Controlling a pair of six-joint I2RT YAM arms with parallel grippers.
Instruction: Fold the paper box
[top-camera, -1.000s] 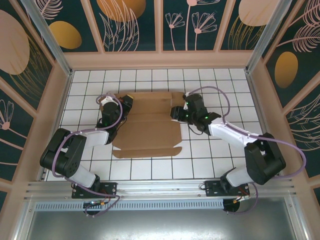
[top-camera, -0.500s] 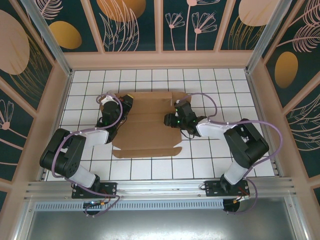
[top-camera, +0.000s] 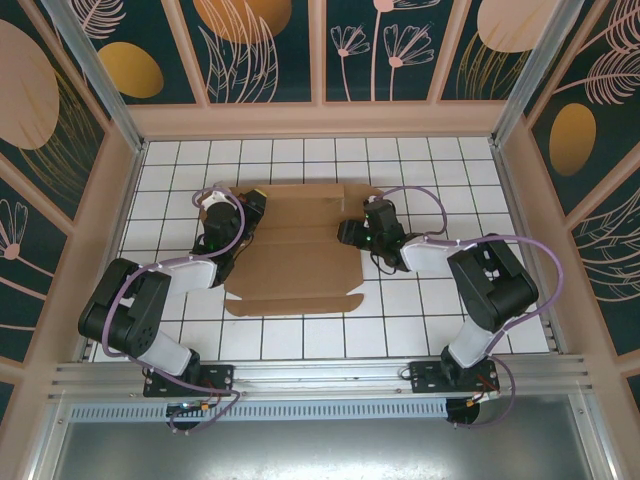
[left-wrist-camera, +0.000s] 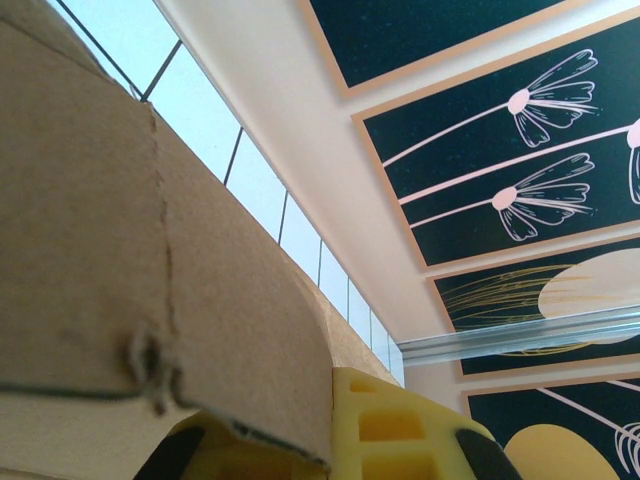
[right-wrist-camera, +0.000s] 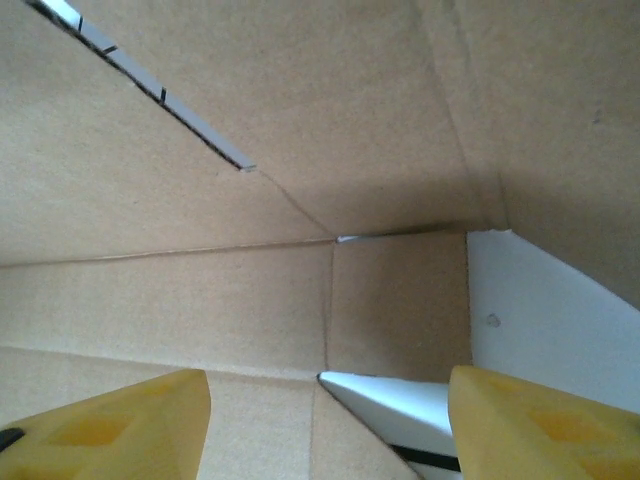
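The paper box (top-camera: 295, 250) is a brown die-cut cardboard sheet lying mostly flat on the white tiled table (top-camera: 420, 310). My left gripper (top-camera: 240, 215) is at the sheet's left edge, shut on a side flap. In the left wrist view that flap (left-wrist-camera: 150, 250) is pinched at my left gripper (left-wrist-camera: 333, 400), against a yellow finger (left-wrist-camera: 400, 430). My right gripper (top-camera: 350, 232) hovers low at the sheet's right edge. In the right wrist view my right gripper (right-wrist-camera: 330, 420) stands open over creased cardboard panels (right-wrist-camera: 250, 300), with nothing between the yellow fingers (right-wrist-camera: 120, 420).
Raised beige walls with dark floral panels (top-camera: 320, 120) enclose the table on the back and sides. A metal rail (top-camera: 320, 375) runs along the near edge by the arm bases. Bare tiles (top-camera: 430, 170) lie right of and in front of the sheet.
The right arm's elbow has swung in toward the sheet, and its jaws have opened wider at the right edge. The left gripper has not moved, but the cardboard's back-right flap now reaches further out to the right.
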